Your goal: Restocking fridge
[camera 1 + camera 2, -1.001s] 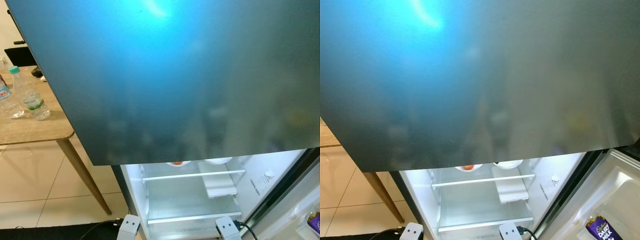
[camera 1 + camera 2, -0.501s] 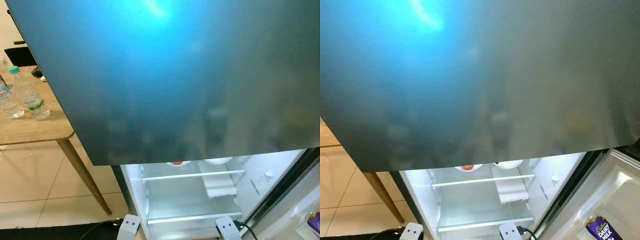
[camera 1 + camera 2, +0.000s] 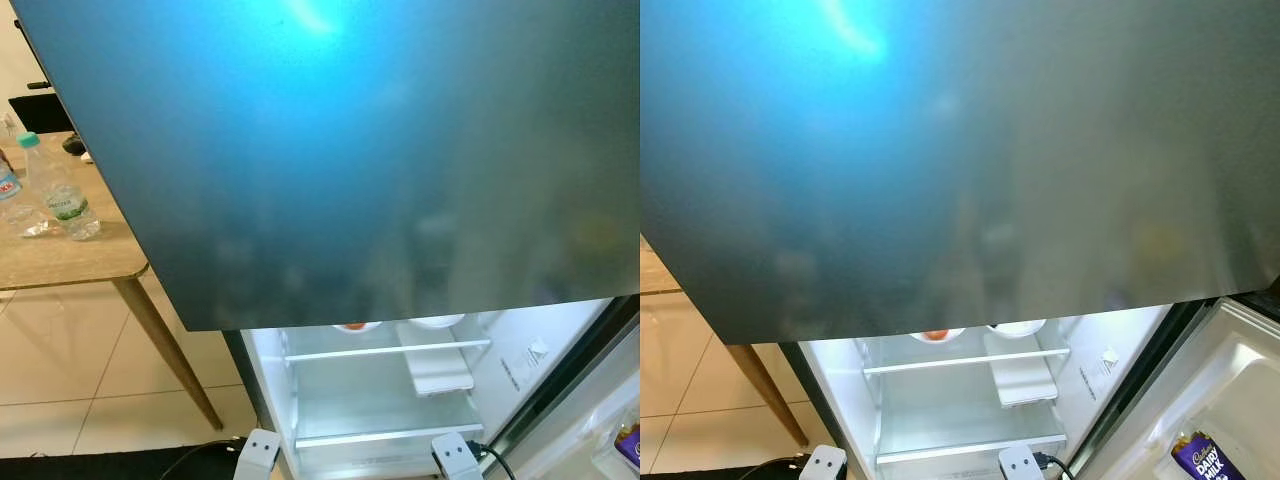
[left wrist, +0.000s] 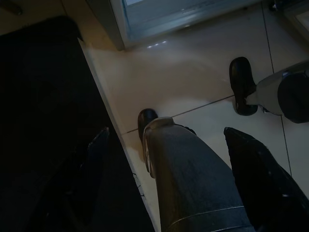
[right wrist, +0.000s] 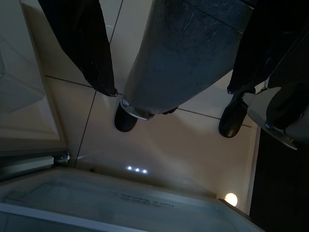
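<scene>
The fridge's dark upper door (image 3: 350, 150) stands shut close in front of me. Below it the lit lower compartment (image 3: 380, 395) is open, with glass shelves, two white bowls (image 3: 437, 322) at the back and a white tray (image 3: 440, 370). A purple chocolate bar (image 3: 1205, 462) sits in the open door's bin (image 3: 1240, 390) at the right. On the wooden table (image 3: 70, 262) to the left stands a water bottle (image 3: 58, 190). Both arms hang beside my legs: the left gripper (image 4: 165, 130) and the right gripper (image 5: 170, 91) are open and hold nothing.
A second bottle (image 3: 5, 185) stands at the table's left edge. A black mat (image 4: 38, 121) lies on the tiled floor left of the fridge base. The table leg (image 3: 165, 345) slants down near the fridge's left side.
</scene>
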Robot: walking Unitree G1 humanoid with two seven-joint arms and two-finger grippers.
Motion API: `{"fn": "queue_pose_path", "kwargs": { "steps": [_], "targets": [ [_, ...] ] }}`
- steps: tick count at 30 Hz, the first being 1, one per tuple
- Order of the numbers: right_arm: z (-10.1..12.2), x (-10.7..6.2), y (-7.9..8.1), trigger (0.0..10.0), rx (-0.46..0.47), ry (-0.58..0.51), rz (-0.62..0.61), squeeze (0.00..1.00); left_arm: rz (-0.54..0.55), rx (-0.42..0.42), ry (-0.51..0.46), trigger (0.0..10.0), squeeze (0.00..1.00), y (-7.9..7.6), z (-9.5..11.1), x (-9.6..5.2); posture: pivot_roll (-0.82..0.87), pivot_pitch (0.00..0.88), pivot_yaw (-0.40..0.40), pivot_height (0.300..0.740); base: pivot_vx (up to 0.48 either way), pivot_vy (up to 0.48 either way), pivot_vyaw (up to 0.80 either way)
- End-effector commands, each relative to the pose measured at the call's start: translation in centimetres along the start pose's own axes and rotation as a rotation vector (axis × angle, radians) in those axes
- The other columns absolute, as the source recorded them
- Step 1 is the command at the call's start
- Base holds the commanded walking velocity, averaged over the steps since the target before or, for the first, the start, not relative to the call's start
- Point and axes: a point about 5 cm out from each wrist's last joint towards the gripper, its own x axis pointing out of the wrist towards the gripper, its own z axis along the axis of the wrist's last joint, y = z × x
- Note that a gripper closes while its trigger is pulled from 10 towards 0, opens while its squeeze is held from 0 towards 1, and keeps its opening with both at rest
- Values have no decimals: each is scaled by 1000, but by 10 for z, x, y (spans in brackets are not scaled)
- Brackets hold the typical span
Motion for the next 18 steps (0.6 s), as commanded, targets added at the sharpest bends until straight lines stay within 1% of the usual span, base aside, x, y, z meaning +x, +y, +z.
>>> {"fn": "queue_pose_path", "kwargs": {
  "steps": [1, 18],
  "targets": [
    [-2, 0, 2, 10000, 14, 13, 1, 0, 1, -2, 6, 10000, 0, -1, -1, 0, -18, 0, 9, 740, 0, 0, 0],
    [-2, 0, 1, 10000, 16, 11, 0, 0, 1, -4, 3, 10000, 0, -2, -1, 0, -17, 0, 8, 740, 0, 0, 0]
  ]
}}
